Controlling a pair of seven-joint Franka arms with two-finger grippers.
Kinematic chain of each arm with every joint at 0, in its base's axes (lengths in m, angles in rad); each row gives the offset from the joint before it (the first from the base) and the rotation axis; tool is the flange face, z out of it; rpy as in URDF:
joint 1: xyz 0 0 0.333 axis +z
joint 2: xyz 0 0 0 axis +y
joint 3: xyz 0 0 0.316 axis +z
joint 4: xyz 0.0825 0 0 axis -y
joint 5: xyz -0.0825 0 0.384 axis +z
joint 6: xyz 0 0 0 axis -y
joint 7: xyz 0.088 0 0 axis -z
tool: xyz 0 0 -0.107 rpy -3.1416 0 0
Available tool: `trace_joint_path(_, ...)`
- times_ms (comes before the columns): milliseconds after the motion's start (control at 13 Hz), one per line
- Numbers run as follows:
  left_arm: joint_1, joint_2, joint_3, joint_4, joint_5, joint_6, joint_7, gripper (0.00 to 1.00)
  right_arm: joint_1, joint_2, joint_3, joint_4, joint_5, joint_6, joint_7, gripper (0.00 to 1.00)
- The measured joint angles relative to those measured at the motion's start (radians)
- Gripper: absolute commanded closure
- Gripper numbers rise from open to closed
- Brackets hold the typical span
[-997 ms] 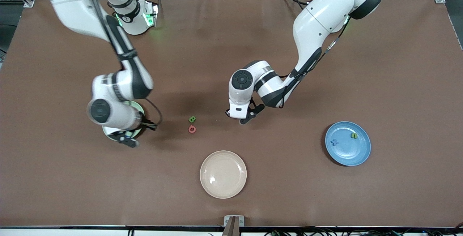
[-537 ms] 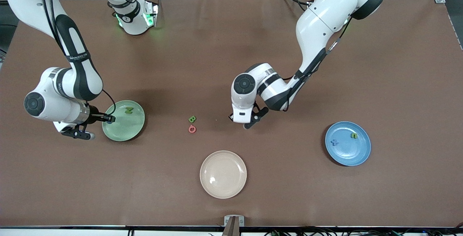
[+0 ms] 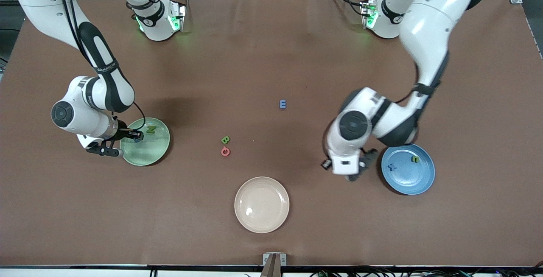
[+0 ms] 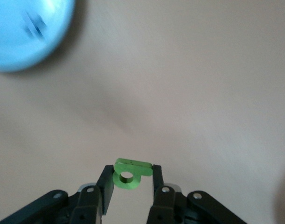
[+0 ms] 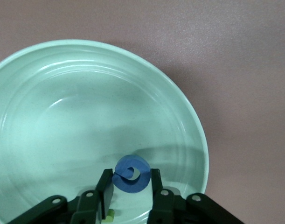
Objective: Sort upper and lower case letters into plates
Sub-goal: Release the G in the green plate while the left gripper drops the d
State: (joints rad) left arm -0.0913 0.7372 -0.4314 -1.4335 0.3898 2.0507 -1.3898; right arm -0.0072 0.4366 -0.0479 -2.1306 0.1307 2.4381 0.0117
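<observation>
Showing blue E [image 3: 283, 104], green N [image 3: 151, 130], green B [image 3: 225, 140]

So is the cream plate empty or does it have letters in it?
Empty: the cream plate shows only its bare inside in the front view. Letters lie in the mint green plate and the blue plate.

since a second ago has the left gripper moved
Yes. The left gripper, shut on a green letter, has moved from near the green B toward the blue plate.

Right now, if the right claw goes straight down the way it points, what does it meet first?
The right claw, shut on a blue letter, would probably meet the mint green plate first.
</observation>
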Motion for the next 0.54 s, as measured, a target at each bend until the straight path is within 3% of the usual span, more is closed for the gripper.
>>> trace_joint_path(230, 0.172, -0.065, -0.011, -0.098, 0.000, 0.000, 0.211, 1.00, 0.001, 0.000, 0.001, 0.019, 0.001, -0.011, 0.002, 0.00)
trace_joint_path(537, 0.335, -0.100, -0.021, -0.209, 0.000, 0.019, 0.401, 0.94, 0.069, -0.009, 0.010, 0.163, 0.003, -0.186, 0.179, 0.00)
